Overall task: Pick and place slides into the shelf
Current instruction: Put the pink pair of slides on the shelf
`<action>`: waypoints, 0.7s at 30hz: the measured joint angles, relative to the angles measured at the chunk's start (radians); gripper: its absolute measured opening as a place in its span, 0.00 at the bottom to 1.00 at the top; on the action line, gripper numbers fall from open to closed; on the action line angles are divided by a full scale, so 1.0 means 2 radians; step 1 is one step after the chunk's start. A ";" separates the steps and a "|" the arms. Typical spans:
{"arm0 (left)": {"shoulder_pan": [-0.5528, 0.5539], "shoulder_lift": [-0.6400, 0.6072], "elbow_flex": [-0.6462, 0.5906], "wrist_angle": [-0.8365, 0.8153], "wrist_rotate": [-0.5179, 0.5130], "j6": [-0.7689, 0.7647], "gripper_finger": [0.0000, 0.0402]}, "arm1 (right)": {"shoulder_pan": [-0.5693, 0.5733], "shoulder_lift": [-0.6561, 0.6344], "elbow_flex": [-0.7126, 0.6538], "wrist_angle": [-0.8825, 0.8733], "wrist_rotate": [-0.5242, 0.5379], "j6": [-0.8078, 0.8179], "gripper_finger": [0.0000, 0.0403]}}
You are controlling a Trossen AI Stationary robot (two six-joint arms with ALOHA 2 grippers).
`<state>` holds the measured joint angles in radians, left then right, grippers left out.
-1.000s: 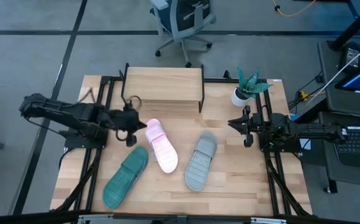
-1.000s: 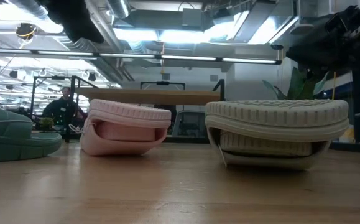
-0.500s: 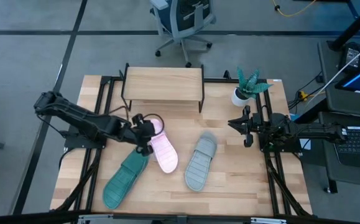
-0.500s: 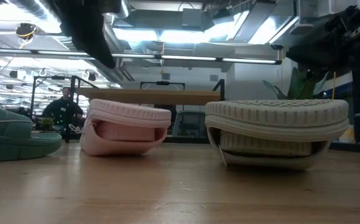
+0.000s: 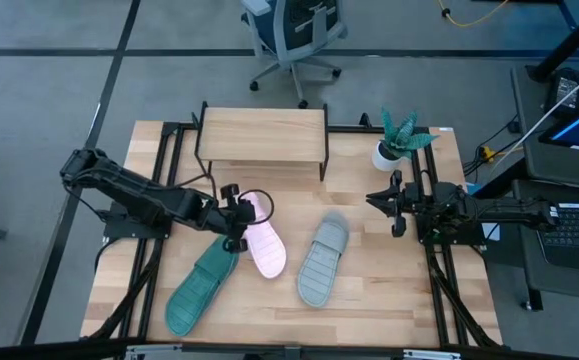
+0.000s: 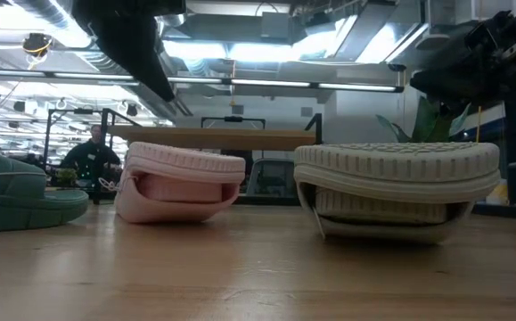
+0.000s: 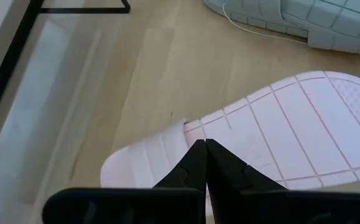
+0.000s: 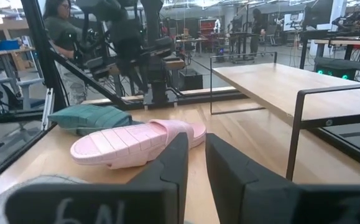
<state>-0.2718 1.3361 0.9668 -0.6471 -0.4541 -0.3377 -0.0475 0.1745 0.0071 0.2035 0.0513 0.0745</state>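
Pink (image 5: 261,236), grey (image 5: 322,262) and teal (image 5: 201,285): your three slides are lying sole-up before the one bare shelf (image 5: 262,133). Left gripper (image 5: 235,215) is hovering closed, empty, over pink; right gripper (image 5: 382,203) is waiting slightly open.

Both arms were matte black and chunky, built from jointed segments. The left black two-finger pincer (image 7: 204,163) had smooth wedge-shaped fingers tapering to thin tips. The right black two-finger pincer (image 8: 193,163) had thicker flat fingers and faint white scrawled markings on its base.
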 joint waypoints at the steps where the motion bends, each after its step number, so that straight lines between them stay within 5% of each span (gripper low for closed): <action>1: 0.003 0.000 0.000 0.000 0.000 -0.006 0.00 | 0.000 0.000 0.000 0.000 0.000 -0.001 0.15; 11: 0.038 0.000 0.000 -0.004 0.014 -0.036 0.03 | 0.000 0.000 0.000 -0.002 0.000 -0.002 0.15; 21: 0.036 0.000 0.000 -0.005 0.011 -0.036 0.38 | 0.000 0.000 0.000 -0.003 0.000 -0.003 0.15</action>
<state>-0.1992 1.3357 0.9668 -0.6579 -0.4326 -0.4103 -0.0475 0.1745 0.0071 0.1974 0.0517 0.0692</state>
